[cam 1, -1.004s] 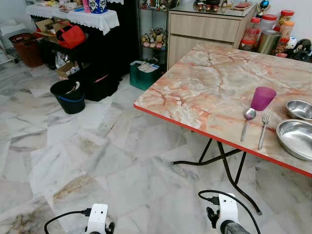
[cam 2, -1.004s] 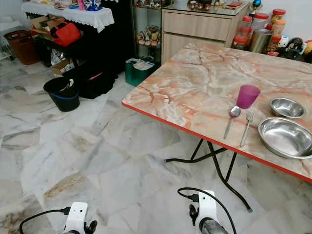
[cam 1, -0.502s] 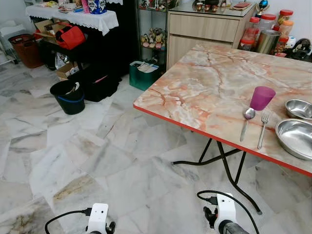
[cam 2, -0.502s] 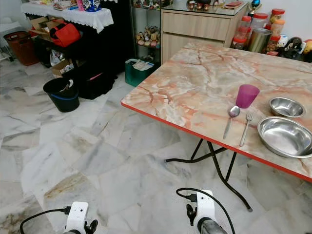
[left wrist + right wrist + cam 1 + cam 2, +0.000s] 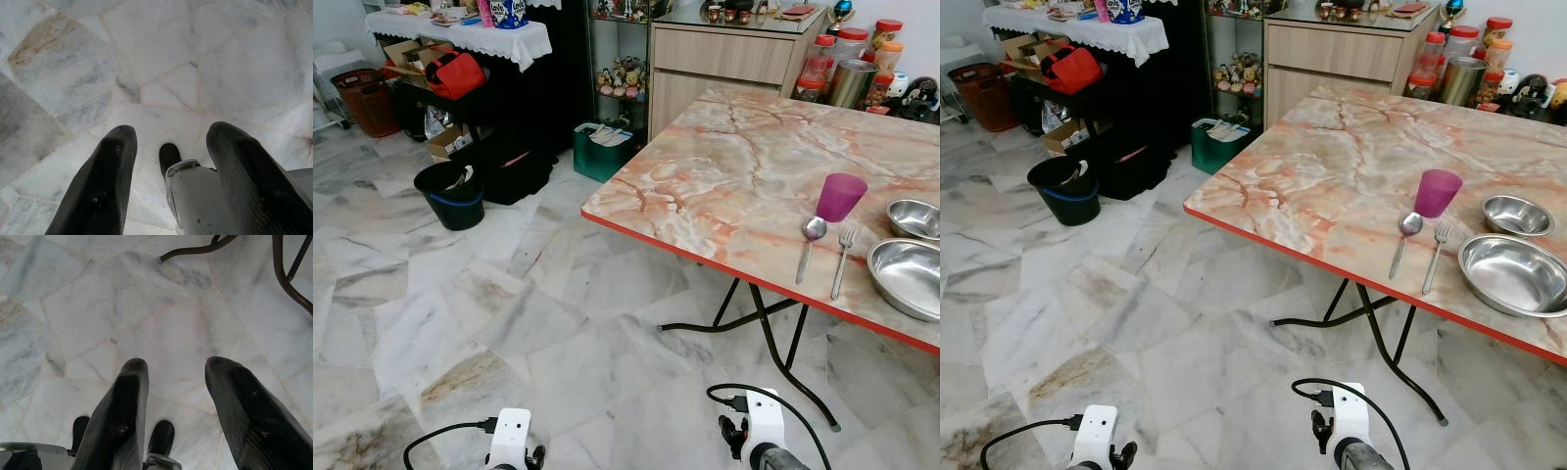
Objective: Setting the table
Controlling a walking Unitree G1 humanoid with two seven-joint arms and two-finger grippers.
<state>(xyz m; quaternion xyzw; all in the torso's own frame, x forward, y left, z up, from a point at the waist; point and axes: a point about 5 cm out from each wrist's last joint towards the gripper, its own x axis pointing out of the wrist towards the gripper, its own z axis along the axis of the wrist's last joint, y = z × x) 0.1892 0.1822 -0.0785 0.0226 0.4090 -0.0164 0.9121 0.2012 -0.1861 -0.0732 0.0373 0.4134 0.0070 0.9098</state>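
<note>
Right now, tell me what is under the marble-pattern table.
Under the table I see black folding metal legs crossing on the pale marble floor. Nothing else shows on the floor there, but the tabletop hides the area further back.

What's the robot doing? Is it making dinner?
Not cooking. It stands on the marble floor a little way from the table, with both arms hanging down. The left gripper and right gripper are open and empty, pointing at the floor. On the table, a purple cup, spoon, fork and two steel bowls, a big one and a small one, are laid out near the edge. Nothing is being handled right now.
</note>
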